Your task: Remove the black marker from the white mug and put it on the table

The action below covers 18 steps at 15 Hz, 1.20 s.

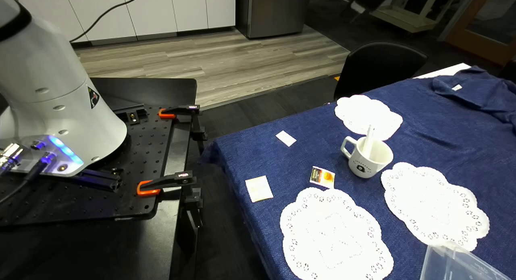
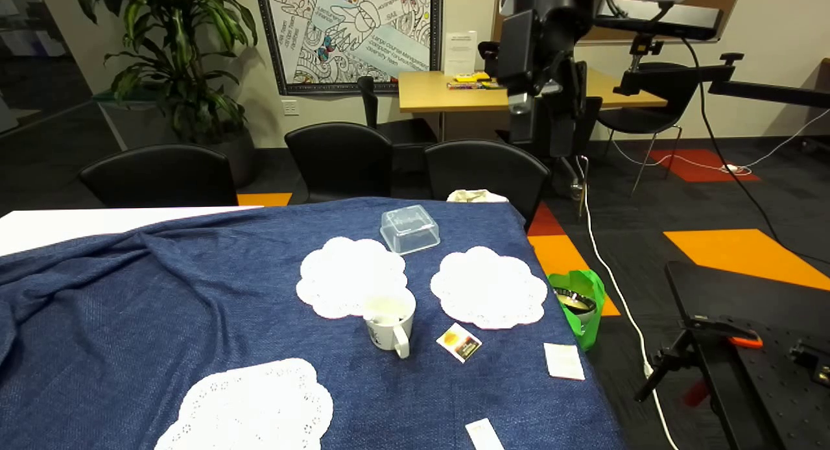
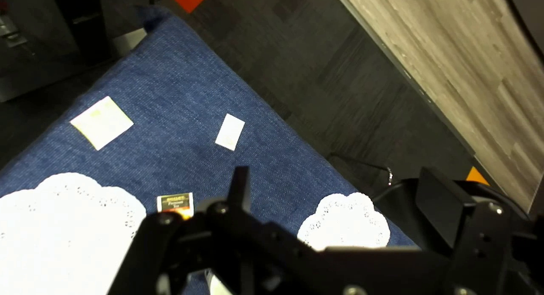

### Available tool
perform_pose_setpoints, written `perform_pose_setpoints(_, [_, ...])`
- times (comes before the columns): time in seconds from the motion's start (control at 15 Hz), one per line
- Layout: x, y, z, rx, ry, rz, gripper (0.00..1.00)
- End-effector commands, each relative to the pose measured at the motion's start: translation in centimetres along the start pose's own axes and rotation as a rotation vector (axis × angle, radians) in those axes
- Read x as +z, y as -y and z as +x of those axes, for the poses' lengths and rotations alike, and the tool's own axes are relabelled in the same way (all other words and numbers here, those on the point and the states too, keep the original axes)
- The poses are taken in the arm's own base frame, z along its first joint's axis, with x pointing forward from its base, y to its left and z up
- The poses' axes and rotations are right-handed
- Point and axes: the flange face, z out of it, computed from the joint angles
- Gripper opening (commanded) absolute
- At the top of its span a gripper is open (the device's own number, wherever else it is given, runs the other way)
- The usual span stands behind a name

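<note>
The white mug [image 1: 363, 167] stands upright on the blue-cloth table [image 1: 290, 163], among the doilies; it also shows in an exterior view [image 2: 384, 335]. A white stick-shaped thing [image 1: 368, 141] stands in the mug, leaning and rising above its rim. No black marker can be made out; only a small dark spot shows inside the mug. My gripper [image 2: 541, 142] hangs high above the table level, away from the mug. In the wrist view my gripper [image 3: 335, 171] has its fingers wide apart with nothing between them. The mug is mostly hidden there behind the gripper.
White lace doilies [image 1: 336, 235] [image 1: 435, 203] [image 1: 369, 116] lie around the mug. A tea sachet [image 1: 322, 177] and paper cards [image 1: 259, 188] [image 1: 286, 138] lie nearby. A clear plastic box [image 2: 410, 229] stands at a table edge. Black chairs [image 2: 340, 158] stand close to the table.
</note>
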Motion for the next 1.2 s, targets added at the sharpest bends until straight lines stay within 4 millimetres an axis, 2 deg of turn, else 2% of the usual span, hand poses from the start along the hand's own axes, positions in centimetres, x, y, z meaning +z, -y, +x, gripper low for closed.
perform_pose_setpoints(0.0, [2.1, -0.5, 3.9, 0.156, 0.05, 0.086, 1.0])
perform_pose_setpoints(0.67, [10.0, -3.2, 12.4, 0.527, 0.058, 0.162, 1.0])
perform_pose_setpoints(0.93, [13.2, -4.3, 14.5, 0.615, 0.113, 0.173, 1.0])
perform_pose_setpoints(1.13, [15.5, -5.1, 15.4, 0.64, 0.166, 0.185, 1.0])
